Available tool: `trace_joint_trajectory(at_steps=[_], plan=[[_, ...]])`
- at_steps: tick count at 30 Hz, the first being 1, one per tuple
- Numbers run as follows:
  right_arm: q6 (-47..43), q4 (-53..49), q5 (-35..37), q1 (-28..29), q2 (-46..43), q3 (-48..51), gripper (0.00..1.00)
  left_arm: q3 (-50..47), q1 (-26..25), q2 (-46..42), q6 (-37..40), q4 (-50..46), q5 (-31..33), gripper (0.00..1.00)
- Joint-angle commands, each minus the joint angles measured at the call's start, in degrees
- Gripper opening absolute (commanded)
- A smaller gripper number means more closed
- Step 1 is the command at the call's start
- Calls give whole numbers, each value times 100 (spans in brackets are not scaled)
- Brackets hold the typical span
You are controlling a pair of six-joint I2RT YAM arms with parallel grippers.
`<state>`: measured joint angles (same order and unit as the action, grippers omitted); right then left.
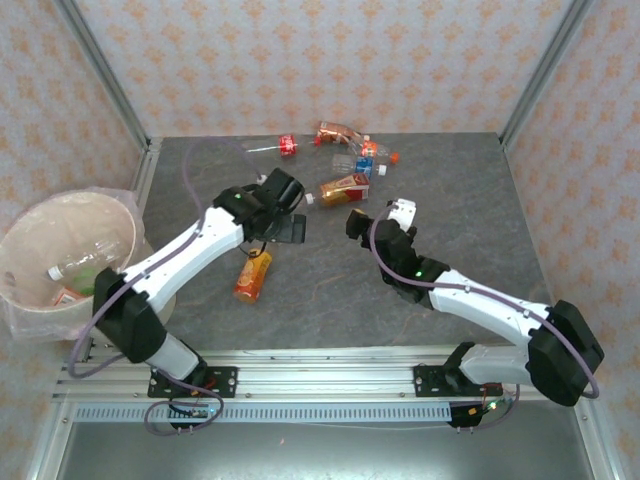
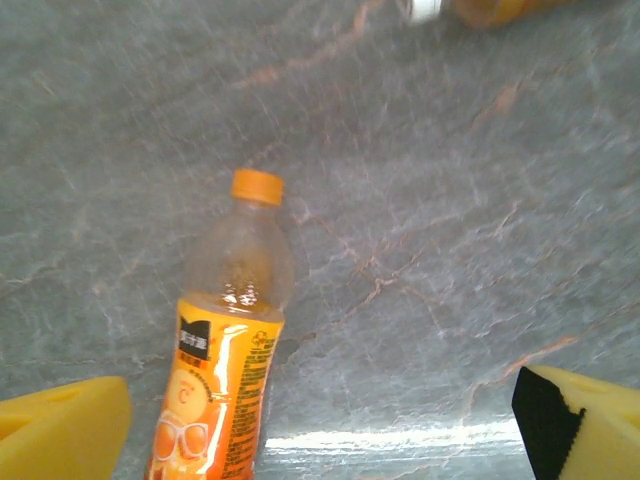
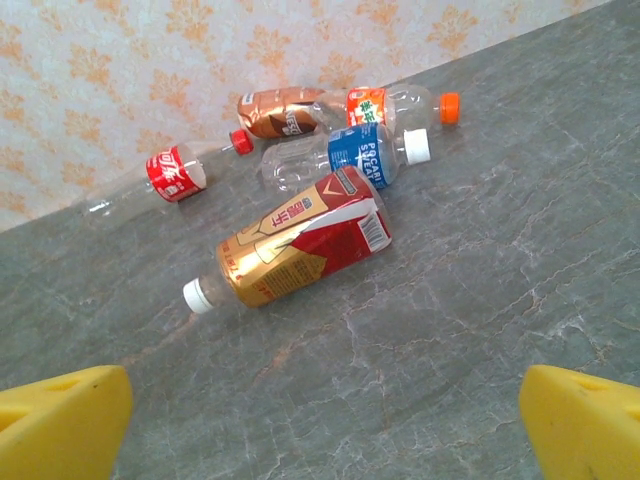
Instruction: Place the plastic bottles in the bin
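Two sets of jaws are gaping empty: left gripper [image 2: 320,430] is hovering over the orange bottle [image 2: 225,340] lying flat, right gripper [image 3: 320,430] is facing the back cluster [image 3: 355,160]. Closing off-centre is likely going to squirt that round bottle away from the bin [image 1: 35,235].

The orange-labelled bottle [image 2: 222,350] runs off the left wrist view's bottom edge; a second bottle [image 2: 490,8] is cropped at the top.

An orange bottle [image 1: 253,276] lies beside the left arm [image 1: 190,245], the bin [image 1: 25,235] at far left
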<state>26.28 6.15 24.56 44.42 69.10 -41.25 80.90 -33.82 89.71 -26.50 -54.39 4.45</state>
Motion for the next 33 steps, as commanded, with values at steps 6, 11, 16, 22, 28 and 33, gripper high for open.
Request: trace_joint_trajectory(at_steps=[6,11,16,22,28,33], plan=[[139,-346,278,-13,-263,91,99,-69,-37,822,588,-99,-434,100],[171,-452,267,-13,-260,74,99,-79,-33,1194,734,-86,-384,100],[190,-538,265,-13,-260,74,99,-224,145,1158,547,6,-120,100],[186,-563,286,-13,-241,91,99,-832,611,796,603,310,-312,100],[172,-567,278,-8,-169,50,99,-1088,790,788,801,244,-419,100],[211,-566,245,-13,-159,41,99,-1353,987,913,868,555,-709,100]])
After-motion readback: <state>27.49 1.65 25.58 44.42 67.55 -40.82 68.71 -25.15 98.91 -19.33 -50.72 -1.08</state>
